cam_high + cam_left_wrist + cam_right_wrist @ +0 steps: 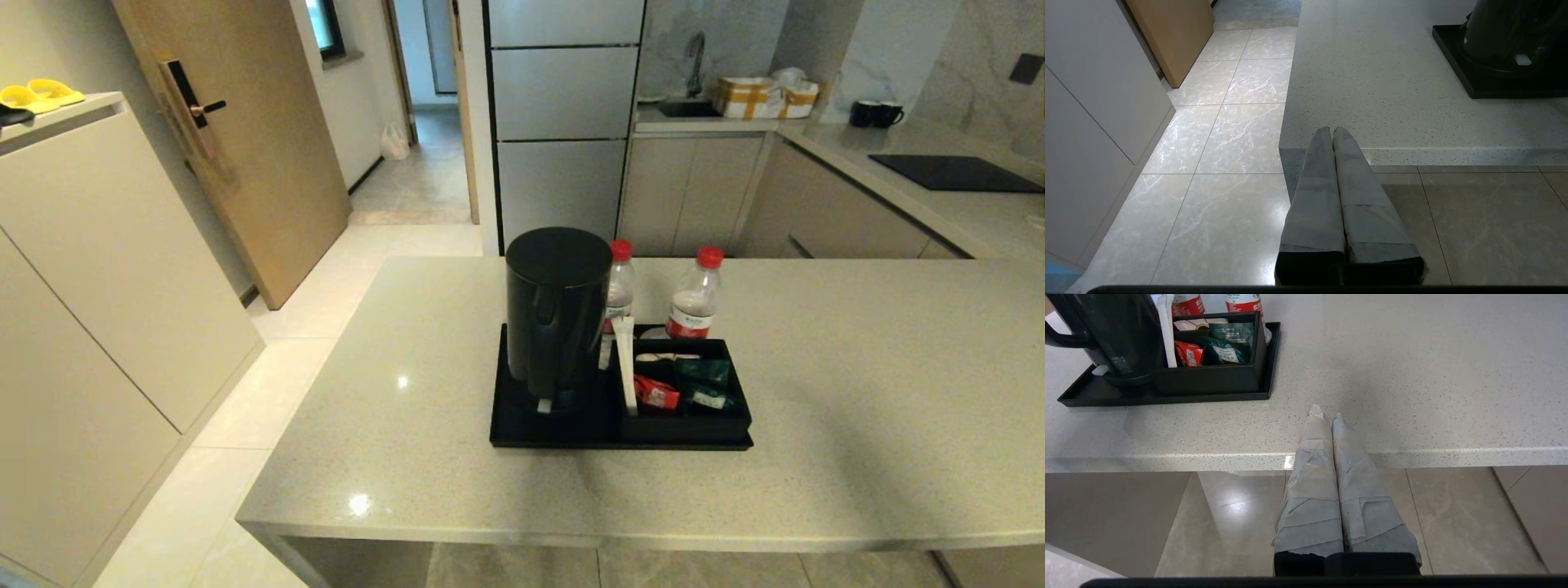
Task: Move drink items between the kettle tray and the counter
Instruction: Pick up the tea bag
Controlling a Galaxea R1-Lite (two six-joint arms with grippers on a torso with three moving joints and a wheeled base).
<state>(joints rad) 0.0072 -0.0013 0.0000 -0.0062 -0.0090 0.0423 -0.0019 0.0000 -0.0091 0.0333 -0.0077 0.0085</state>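
Right now both arms sit low at the near edge of the wide pale beige speckled stone counter (816, 392), out of the head view, and nothing has been grasped. The left gripper (1332, 131) has its taped fingers pressed together, holding nothing, at the counter's near left corner; the right gripper (1325, 415) is likewise pinched closed and empty, just over the near edge.

The flat black rectangular kettle tray (539, 429) lies mid-counter, far from both grippers, its long axis running left to right. On its left half stands the tall black cylindrical kettle (558, 314). On the right half, the raised black sachet box (684, 420) holds a flat dark green sachet (702, 371) beside a red sachet (655, 393). Two clear red-capped water bottles (694, 304) stand upright at the far side, behind the box.

From the right gripper the tray lies far and to the left, sachet box nearest, so that arm looks better placed for the sachet or bottles. The kettle's bulk would block the left arm's way to them.
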